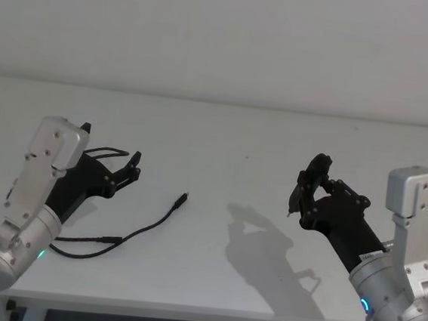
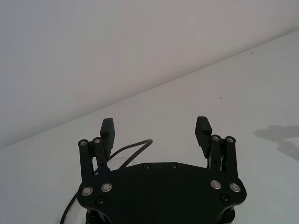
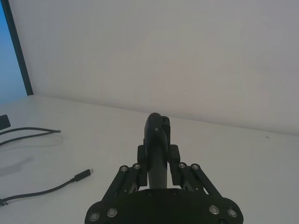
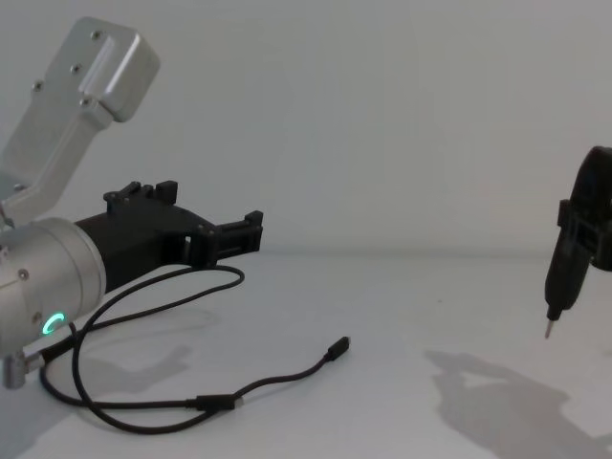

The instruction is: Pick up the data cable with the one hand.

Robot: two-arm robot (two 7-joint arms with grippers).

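Data cable (image 1: pixel 151 225) sprawls on the table (image 1: pixel 238 148); we see left gripper (image 1: pixel 135 163) spread wide above it, right gripper (image 1: pixel 293 206) clenched, well apart.

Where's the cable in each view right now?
Head: cable lower left, by the left gripper.
Left wrist: cable arcs beyond the open fingers.
Right wrist: cable at the left, plug pointing inward.
Chest: cable loops lower left, under the gripper.
Landmark: left gripper, over the loops.
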